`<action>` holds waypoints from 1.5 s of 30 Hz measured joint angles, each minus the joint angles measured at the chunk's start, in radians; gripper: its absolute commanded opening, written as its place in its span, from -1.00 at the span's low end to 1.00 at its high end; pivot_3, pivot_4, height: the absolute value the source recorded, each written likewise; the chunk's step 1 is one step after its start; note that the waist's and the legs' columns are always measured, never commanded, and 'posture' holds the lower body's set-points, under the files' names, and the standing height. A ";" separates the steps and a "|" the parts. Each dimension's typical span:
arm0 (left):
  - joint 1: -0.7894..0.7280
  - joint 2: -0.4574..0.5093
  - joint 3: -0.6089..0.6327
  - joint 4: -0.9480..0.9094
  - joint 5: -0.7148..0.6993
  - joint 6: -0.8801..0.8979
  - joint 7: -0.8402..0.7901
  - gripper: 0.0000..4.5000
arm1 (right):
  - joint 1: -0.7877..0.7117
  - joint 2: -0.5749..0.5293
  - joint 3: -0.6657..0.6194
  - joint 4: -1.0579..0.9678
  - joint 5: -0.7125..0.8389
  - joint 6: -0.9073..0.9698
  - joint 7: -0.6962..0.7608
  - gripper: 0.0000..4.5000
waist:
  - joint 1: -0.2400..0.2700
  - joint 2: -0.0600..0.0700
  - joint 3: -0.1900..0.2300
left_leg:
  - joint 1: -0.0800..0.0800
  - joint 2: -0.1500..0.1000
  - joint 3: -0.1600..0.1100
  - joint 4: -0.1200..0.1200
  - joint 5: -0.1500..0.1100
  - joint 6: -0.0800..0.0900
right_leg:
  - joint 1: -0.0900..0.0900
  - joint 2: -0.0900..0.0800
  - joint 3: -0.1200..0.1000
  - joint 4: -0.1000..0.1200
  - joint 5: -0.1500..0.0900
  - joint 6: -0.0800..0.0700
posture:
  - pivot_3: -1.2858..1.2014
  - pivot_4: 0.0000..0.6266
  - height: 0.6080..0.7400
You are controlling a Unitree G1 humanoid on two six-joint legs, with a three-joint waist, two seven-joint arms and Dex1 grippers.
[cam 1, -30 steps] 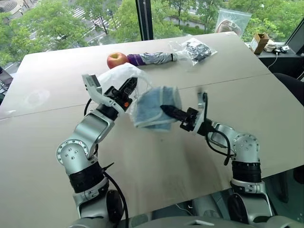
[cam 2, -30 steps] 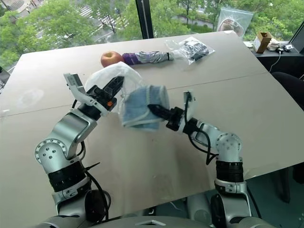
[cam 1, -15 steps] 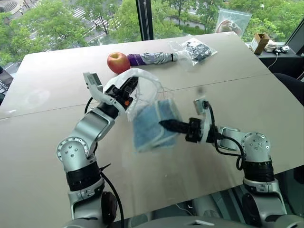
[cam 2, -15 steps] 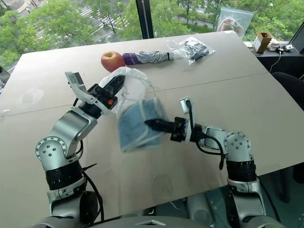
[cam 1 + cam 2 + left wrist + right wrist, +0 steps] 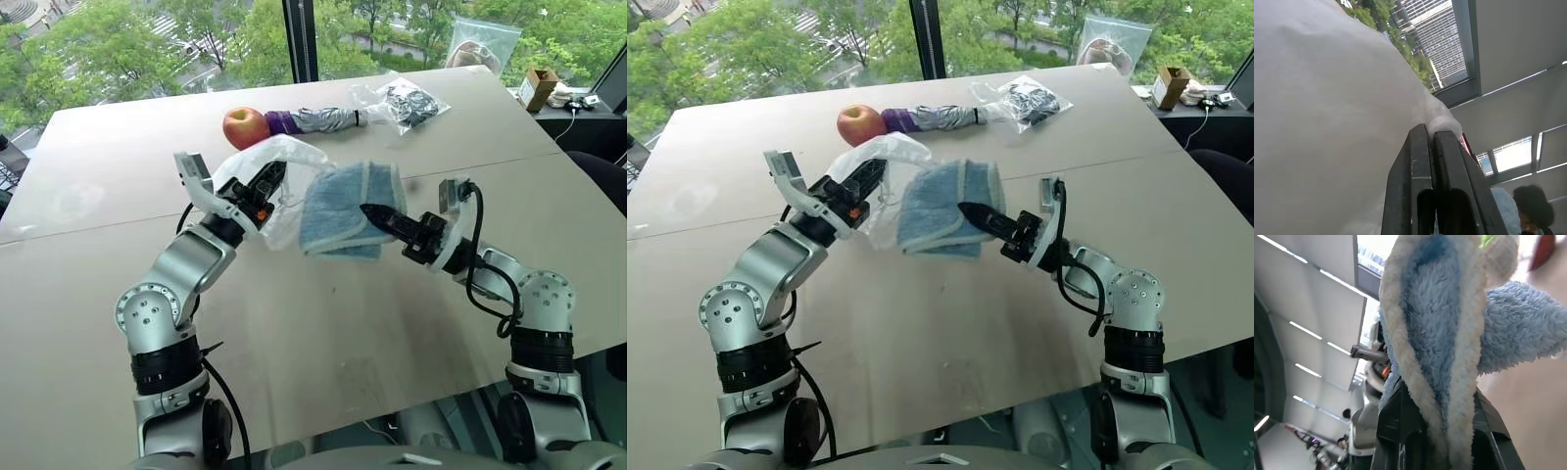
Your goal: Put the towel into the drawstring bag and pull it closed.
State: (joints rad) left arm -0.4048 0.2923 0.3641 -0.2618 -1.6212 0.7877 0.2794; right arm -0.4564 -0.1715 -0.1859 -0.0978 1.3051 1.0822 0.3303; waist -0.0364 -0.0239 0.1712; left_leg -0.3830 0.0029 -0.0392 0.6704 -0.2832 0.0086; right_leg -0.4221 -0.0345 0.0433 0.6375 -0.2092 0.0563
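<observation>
The light-blue fluffy towel [image 5: 338,208] hangs above the table's middle, folded over my right gripper [image 5: 372,211], which is shut on its edge; close up, its white-trimmed pile [image 5: 1435,333] drapes between the fingers. Just to its left, my left gripper [image 5: 271,179] is shut on the white translucent drawstring bag [image 5: 277,164], holding it up off the table. The bag's fabric [image 5: 1327,122] spreads past the closed left fingers [image 5: 1422,161]. Towel and bag hang side by side, the towel outside the bag, its left edge about touching it.
At the table's far side lie a red apple [image 5: 243,125], a folded purple-and-grey umbrella [image 5: 318,120] and a clear plastic bag with dark contents [image 5: 407,102]. A cardboard box [image 5: 536,88] sits at the far right, beyond the table.
My right gripper carried the towel to the right and up, out from in front of the bag; the towel now hangs beside it. The left gripper kept the bag in place.
</observation>
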 measured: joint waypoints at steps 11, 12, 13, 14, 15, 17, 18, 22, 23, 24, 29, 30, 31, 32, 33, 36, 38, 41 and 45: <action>0.020 0.031 -0.031 0.000 -0.061 0.002 0.001 -1.00 | -0.039 0.219 0.085 0.078 -0.247 -0.244 -0.076 -0.98 | 0.000 0.000 0.000 | 0.000 0.000 0.000 0.000 0.000 0.000 | 0.000 0.000 0.000 0.000 0.000 0.000 | 0.03 -0.52 1.00; 0.024 0.034 -0.036 0.000 -0.070 0.003 0.001 -1.00 | -0.043 0.247 0.074 0.090 -0.267 -0.283 -0.096 -0.98 | 0.000 0.000 0.000 | 0.000 0.000 -0.001 0.000 0.000 0.000 | 0.000 0.000 0.000 0.000 0.000 0.000 | 0.03 -0.52 1.00; 0.025 0.038 -0.041 0.000 -0.072 0.004 0.001 -1.00 | -0.044 0.276 0.057 0.100 -0.275 -0.314 -0.110 -0.98 | 0.002 0.000 0.000 | 0.000 0.000 -0.001 0.000 0.000 -0.001 | 0.000 0.000 -0.001 0.000 0.000 0.000 | 0.03 -0.52 1.00; 0.026 0.043 -0.046 0.000 -0.077 0.007 0.001 -1.00 | -0.045 0.320 0.036 0.110 -0.276 -0.354 -0.133 -0.98 | 0.003 0.001 0.000 | -0.001 0.000 -0.001 -0.001 0.000 -0.001 | -0.001 0.000 -0.001 -0.001 0.000 0.000 | 0.03 -0.52 1.00; 0.026 0.046 -0.055 0.000 -0.083 0.010 0.002 -1.00 | -0.046 0.321 0.032 0.113 -0.276 -0.377 -0.146 -0.98 | 0.004 0.001 0.001 | -0.001 0.000 -0.001 -0.001 0.001 -0.002 | -0.001 0.000 -0.001 -0.001 0.000 0.000 | 0.03 -0.52 1.00; 0.026 0.052 -0.064 0.000 -0.095 0.012 0.002 -1.00 | -0.047 0.322 0.023 0.114 -0.277 -0.409 -0.162 -0.98 | 0.005 0.001 0.001 | -0.001 0.000 -0.001 -0.001 0.001 -0.002 | -0.001 -0.001 0.000 -0.002 0.000 0.000 | 0.03 -0.52 1.00; 0.025 0.057 -0.069 0.000 -0.103 0.013 0.002 -1.00 | -0.047 0.323 0.018 0.116 -0.275 -0.429 -0.168 -0.98 | 0.004 0.001 0.001 | -0.001 0.000 -0.001 -0.001 0.001 -0.002 | -0.001 -0.001 0.000 -0.002 0.000 0.000 | 0.03 -0.52 1.00; 0.024 0.073 -0.093 0.001 -0.117 0.018 0.000 -1.00 | -0.047 0.324 0.016 0.121 -0.241 -0.453 -0.187 -0.98 | 0.000 0.001 0.001 | 0.000 0.000 -0.001 -0.002 0.001 -0.002 | -0.001 0.000 -0.001 -0.001 0.000 0.000 | 0.03 -0.52 1.00; 0.022 0.075 -0.098 0.004 -0.125 0.018 -0.002 -1.00 | -0.047 0.324 0.027 0.121 -0.240 -0.448 -0.185 -0.98 | -0.003 0.001 0.001 | 0.000 0.000 -0.001 -0.002 0.001 -0.001 | -0.001 0.000 0.000 -0.001 0.000 0.000 | 0.03 -0.52 1.00; 0.019 0.076 -0.099 0.009 -0.131 0.018 -0.005 -1.00 | -0.047 0.323 0.040 0.121 -0.237 -0.432 -0.181 -0.98 | -0.004 0.001 0.001 | 0.000 0.000 -0.001 -0.002 0.001 -0.002 | -0.001 0.000 0.000 -0.001 0.000 0.000 | 0.03 -0.52 1.00; 0.004 0.092 -0.099 0.037 -0.142 0.018 -0.015 -1.00 | -0.046 0.316 0.134 0.121 -0.210 -0.290 -0.110 -0.98 | -0.005 0.001 0.001 | 0.000 0.001 -0.001 -0.002 0.001 -0.001 | -0.001 0.001 -0.001 0.000 0.000 0.000 | 0.03 -0.52 1.00; 0.001 0.095 -0.099 0.044 -0.142 0.017 -0.018 -1.00 | -0.045 0.302 0.175 0.120 -0.210 -0.234 -0.082 -0.98 | -0.004 0.001 0.001 | 0.000 0.001 -0.001 -0.002 0.001 -0.001 | -0.001 0.001 -0.001 0.000 0.000 0.000 | 0.03 -0.52 1.00; 0.000 0.095 -0.099 0.047 -0.143 0.018 -0.023 -1.00 | -0.047 0.274 0.197 0.121 -0.220 -0.206 -0.064 -0.98 | -0.001 0.001 0.001 | 0.000 0.000 -0.001 -0.001 0.001 -0.001 | -0.001 0.000 -0.001 -0.001 0.000 0.000 | 0.03 -0.52 1.00; -0.001 0.095 -0.099 0.050 -0.145 0.018 -0.029 -1.00 | -0.051 0.245 0.223 0.122 -0.236 -0.175 -0.040 -0.98 | 0.002 0.001 0.001 | -0.001 -0.001 -0.001 -0.001 0.001 -0.001 | 0.000 0.000 -0.001 -0.001 0.000 0.000 | 0.03 -0.52 1.00; -0.002 0.096 -0.100 0.050 -0.147 0.020 -0.034 -1.00 | -0.053 0.204 0.257 0.128 -0.260 -0.142 0.000 -0.98 | 0.003 0.001 0.001 | -0.001 -0.001 -0.001 -0.001 0.001 -0.001 | 0.000 -0.001 -0.001 -0.002 0.000 0.000 | 0.03 -0.52 1.00; -0.003 0.100 -0.113 0.051 -0.148 0.034 -0.036 -1.00 | -0.066 0.142 0.322 0.135 -0.327 -0.135 0.096 -0.98 | 0.002 0.001 0.001 | -0.001 -0.001 -0.001 -0.001 0.001 -0.001 | 0.000 -0.001 -0.001 -0.002 0.000 0.000 | 0.03 -0.52 1.00; -0.003 0.105 -0.127 0.053 -0.148 0.042 -0.040 -1.00 | -0.088 0.115 0.352 0.156 -0.386 -0.150 0.137 -0.98 | 0.001 0.001 0.001 | 0.000 -0.001 -0.001 -0.001 0.001 -0.001 | 0.000 0.000 -0.001 -0.002 0.000 0.000 | 0.03 -0.52 1.00; -0.003 0.105 -0.140 0.053 -0.156 0.051 -0.047 -1.00 | -0.135 0.169 0.305 0.262 -0.439 -0.213 0.130 -0.98 | -0.005 0.001 0.001 | 0.000 0.000 -0.001 -0.001 0.001 -0.002 | -0.001 0.000 -0.001 0.000 0.000 0.000 | 0.03 -0.52 1.00; -0.002 0.101 -0.154 0.047 -0.171 0.053 -0.053 -1.00 | -0.212 0.305 0.106 0.394 -0.369 -0.314 0.029 -0.98 | -0.003 0.001 0.001 | 0.000 0.001 -0.002 -0.002 0.001 -0.002 | -0.001 0.001 -0.001 0.000 0.000 0.000 | 0.03 -0.52 1.00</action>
State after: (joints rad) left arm -0.4067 0.3934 0.2105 -0.2152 -1.7917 0.8407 0.2265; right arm -0.6680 0.1339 -0.0800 0.2960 0.9357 0.7682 0.3597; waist -0.0395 -0.0224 0.1723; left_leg -0.3832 0.0036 -0.0416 0.6687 -0.2822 0.0068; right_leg -0.4231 -0.0335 0.0420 0.6375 -0.2092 0.0559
